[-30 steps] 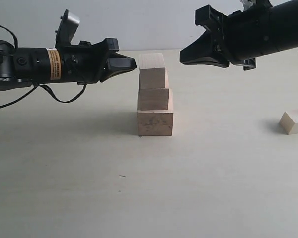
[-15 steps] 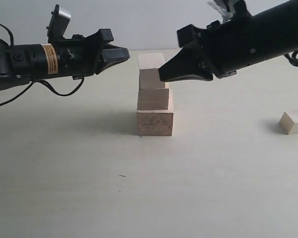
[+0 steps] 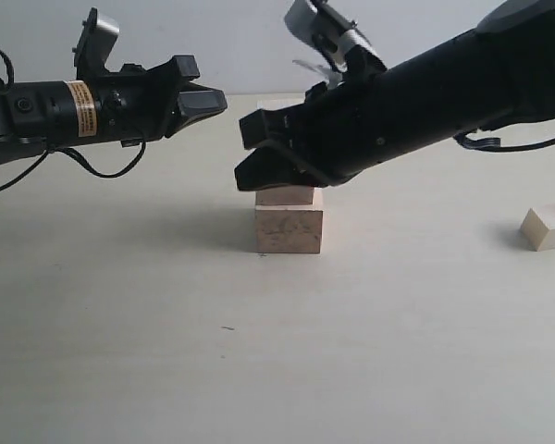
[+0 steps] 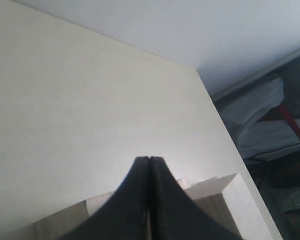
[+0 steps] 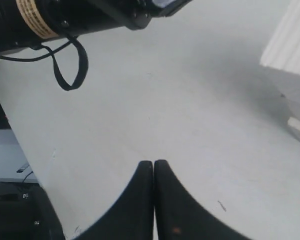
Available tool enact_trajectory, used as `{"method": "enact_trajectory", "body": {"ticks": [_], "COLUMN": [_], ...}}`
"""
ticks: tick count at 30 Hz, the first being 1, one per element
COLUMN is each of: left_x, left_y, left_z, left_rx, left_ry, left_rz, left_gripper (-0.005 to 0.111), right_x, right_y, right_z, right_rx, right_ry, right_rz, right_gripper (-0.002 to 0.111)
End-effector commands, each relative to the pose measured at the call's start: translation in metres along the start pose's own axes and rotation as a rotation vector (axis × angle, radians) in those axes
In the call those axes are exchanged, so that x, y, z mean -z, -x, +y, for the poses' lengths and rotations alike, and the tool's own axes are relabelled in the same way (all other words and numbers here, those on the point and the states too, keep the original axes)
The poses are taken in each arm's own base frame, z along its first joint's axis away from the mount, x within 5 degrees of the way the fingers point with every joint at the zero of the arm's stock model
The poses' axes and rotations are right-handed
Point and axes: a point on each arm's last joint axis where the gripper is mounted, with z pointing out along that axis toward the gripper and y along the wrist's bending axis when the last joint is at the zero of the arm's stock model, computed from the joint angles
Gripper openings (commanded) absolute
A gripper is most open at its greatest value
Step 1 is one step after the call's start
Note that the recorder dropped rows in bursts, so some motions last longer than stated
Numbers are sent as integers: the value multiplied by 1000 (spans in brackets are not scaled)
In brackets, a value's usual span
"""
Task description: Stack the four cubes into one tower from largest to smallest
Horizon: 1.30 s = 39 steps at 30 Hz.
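The bare desk (image 3: 166, 351) in the foreground carries nothing of the task. Further in, the smallest cube (image 3: 548, 227) sits alone at the right, well apart from the tower (image 3: 289, 217), just where it was a second ago. It is untouched.

At the tower the change is plain. The right arm (image 3: 425, 92) has swung down and across from the right and now lies in front of the stack, so the right fingers (image 3: 250, 153) cover the upper blocks. Only the largest cube (image 3: 289, 231) and a strip of the second cube (image 3: 285, 196) on it show below the arm. Whether the third block sits square on top cannot be told from this side. The right wrist view shows those fingers pressed together with nothing between them, over bare desk.

The left fingers (image 3: 217, 100), up beside the stack on its left, have drawn back a little and are likewise clenched and empty. The left wrist view shows pale blocks right under their tips. Behind everything is the plain wall (image 3: 222, 37).

So the last step seems not yet begun. The right arm has moved away from the one cube it needs, and closed fingers this near the stack could nudge it.
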Motion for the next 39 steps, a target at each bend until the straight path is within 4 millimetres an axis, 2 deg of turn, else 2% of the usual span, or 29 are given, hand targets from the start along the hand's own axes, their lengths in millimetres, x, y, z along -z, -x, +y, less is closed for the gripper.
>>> {"method": "enact_trajectory", "body": {"ticks": [1,9,26,30,39], "left_x": [-1,-1,-1,-1,-4], "left_y": [-2,-2,-2,-3,-11], "left_z": [0,-1,-1,-1,-8], "left_rx": [-19,-21,-23,-25,-79], "left_ry": [-5,-9,-12,-12,-46], "left_rz": [15,17,17,19,77], "left_gripper": [0,0,0,0,0], "right_x": [-12,-13,-10,-17,-19], "right_y": [2,11,17,16,15], "right_z": [-4,-14,-21,-29,-30], "right_rx": [20,12,6,-22,-32], "right_ry": [-47,-151,-226,-246,-248], "right_rz": [-21,-109,-178,-177,-176], "right_gripper": [0,0,0,0,0]}}
